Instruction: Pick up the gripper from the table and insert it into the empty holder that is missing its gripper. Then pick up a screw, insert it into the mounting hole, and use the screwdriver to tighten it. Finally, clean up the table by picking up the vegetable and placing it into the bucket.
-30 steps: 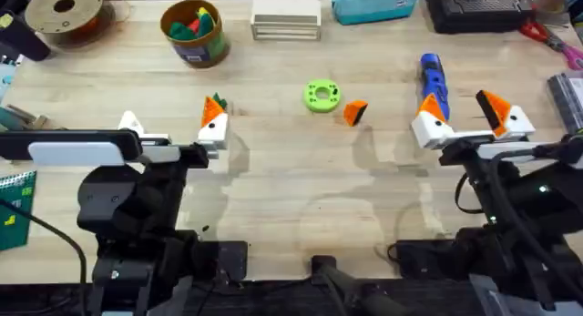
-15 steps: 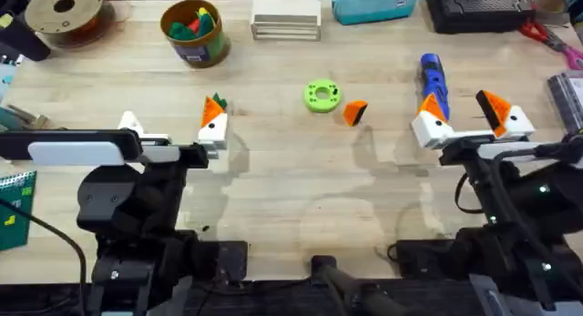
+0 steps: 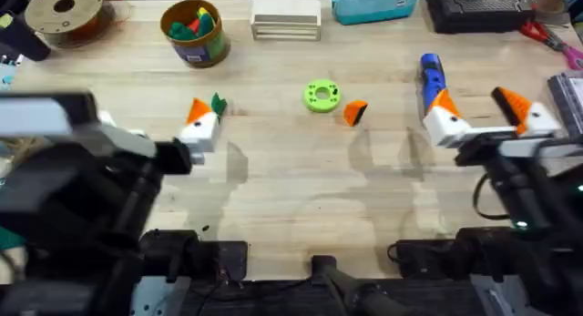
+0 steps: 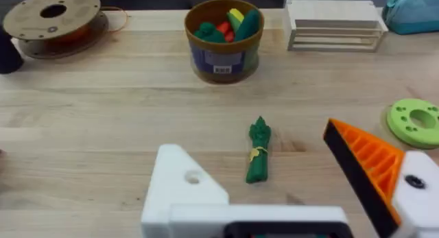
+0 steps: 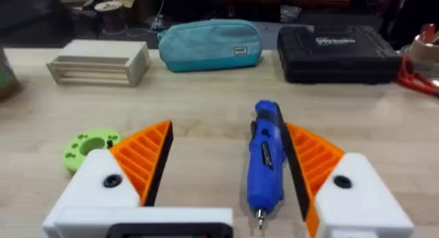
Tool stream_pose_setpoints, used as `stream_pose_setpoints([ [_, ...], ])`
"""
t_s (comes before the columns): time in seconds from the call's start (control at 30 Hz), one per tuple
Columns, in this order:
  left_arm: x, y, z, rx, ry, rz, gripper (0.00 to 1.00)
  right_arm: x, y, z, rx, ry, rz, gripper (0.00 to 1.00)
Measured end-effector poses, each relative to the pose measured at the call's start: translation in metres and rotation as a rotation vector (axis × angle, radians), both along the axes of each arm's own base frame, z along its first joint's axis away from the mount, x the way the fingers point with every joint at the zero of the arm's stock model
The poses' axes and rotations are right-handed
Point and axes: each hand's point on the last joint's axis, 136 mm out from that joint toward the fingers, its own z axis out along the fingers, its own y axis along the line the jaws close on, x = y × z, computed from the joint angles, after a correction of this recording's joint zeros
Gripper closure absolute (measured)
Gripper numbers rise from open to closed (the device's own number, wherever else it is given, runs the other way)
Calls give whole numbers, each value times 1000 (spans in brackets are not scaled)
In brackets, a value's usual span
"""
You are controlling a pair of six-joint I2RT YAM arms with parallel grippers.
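Overhead view: wooden bench (image 3: 291, 198) carrying the loose orange gripper (image 3: 355, 112), which is lying just right of a bright green disc (image 3: 322, 96) near the middle. Blue screwdriver (image 3: 432, 79) is lying lengthwise to the right of centre, its near end meeting one white-and-orange finger of the right gripper (image 3: 483, 116), whose jaws are standing wide apart and holding nothing. Left gripper (image 3: 159, 129) is hovering at centre-left, one finger tipped in orange; the green vegetable (image 3: 219, 104) is peeking out just beside that tip. Bucket (image 3: 193, 31) is sitting at the far left-centre with coloured toys inside, a brown spool (image 3: 64, 11) further left. Left wrist view: jaws are spread wide and empty; the holder (image 4: 180, 186) is showing as a plain white base with an open mounting hole, the opposite finger wearing its ribbed orange pad. Vegetable (image 4: 258, 150) is lying flat on the bench between the two fingers and further out, with the bucket (image 4: 223, 39) well beyond it. Right wrist view: both orange-padded fingers are standing wide, the screwdriver (image 5: 265, 156) lying on the bench between them, close against one pad, metal bit pointing toward the camera; whether it is touching that pad I cannot tell.
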Motion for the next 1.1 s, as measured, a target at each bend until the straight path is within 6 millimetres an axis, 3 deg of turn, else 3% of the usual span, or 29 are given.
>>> stream_pose_setpoints([
  [0.27, 12, 2, 30, 6, 321, 13, 110, -6, 0, 43, 0, 191, 0, 57],
  [0.6, 51, 3, 51, 11, 696, 15, 110, 15, 0, 92, 0, 494, 0, 57],
  [0.8, 74, 3, 51, 11, 737, 15, 110, 26, 0, 99, -1, 666, 0, 57],
  [0.87, 75, 3, 48, 11, 754, 15, 110, 29, 0, 98, -1, 711, 0, 57],
  [0.97, 72, 3, 44, 10, 776, 10, 19, 37, 0, 96, -1, 745, 0, 57],
  [1.1, 71, -4, 41, 23, 790, -56, 16, 43, 0, 86, -1, 789, 0, 57],
])
